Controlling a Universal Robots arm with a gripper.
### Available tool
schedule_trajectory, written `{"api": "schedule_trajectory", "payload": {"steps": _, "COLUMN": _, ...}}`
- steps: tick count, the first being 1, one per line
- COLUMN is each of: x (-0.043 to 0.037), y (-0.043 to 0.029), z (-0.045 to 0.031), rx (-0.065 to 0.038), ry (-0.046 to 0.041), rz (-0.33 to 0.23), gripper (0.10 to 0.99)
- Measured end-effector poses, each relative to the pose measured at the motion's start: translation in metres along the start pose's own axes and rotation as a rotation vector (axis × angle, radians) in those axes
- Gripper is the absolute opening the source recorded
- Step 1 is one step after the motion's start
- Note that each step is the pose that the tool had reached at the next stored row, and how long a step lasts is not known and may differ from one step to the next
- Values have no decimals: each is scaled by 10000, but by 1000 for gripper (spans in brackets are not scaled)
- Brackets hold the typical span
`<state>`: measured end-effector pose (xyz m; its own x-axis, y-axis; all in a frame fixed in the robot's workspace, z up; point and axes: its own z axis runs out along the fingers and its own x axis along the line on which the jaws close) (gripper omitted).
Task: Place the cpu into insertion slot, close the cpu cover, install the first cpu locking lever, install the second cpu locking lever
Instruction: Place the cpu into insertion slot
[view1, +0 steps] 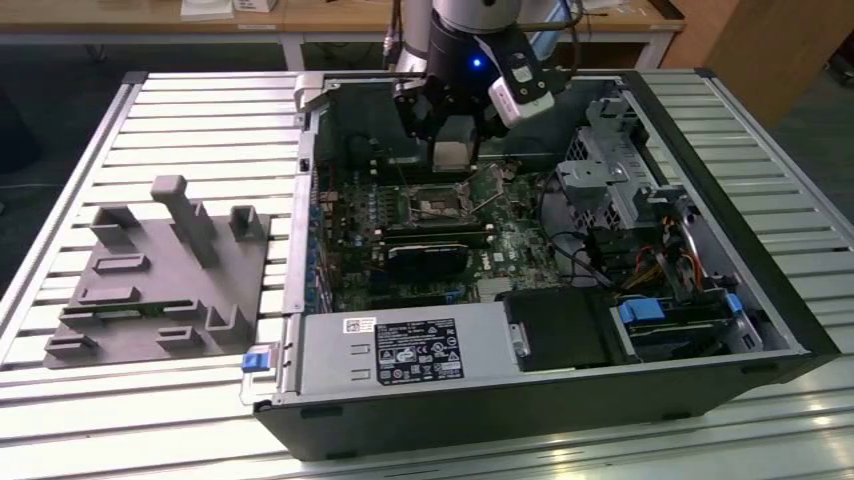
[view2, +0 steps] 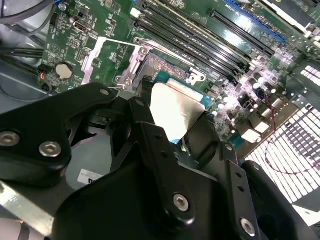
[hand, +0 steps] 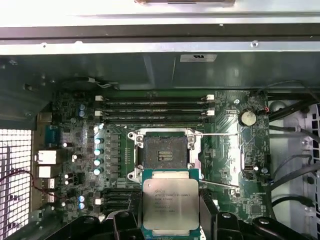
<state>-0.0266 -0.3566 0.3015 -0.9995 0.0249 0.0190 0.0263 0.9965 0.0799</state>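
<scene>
An open black computer case (view1: 534, 420) lies on a slatted silver table (view1: 200, 100), a grey moulded fixture block (view1: 147, 280) beside it on the exterior view's left. Inside, a boxy power supply (view1: 400, 350) lies before a green motherboard (view1: 523, 262). The square dark-rimmed insertion slot (hand: 162, 152) sits mid-board, long black memory slots (hand: 155, 107) between it and the case wall. The black gripper (hand: 170, 222) holds the square silvery cpu (hand: 170, 202) above the board, just beside the slot.

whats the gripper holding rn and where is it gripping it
The gripper holds the cpu, pinched by two opposite side edges with its metal face uncovered; it is not yet in the insertion slot.
</scene>
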Motion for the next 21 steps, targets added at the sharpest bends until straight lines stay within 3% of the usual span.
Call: {"api": "schedule_trajectory", "payload": {"steps": 21, "x": 3, "y": 71, "z": 388, "rx": 7, "ry": -1, "rz": 0, "gripper": 541}}
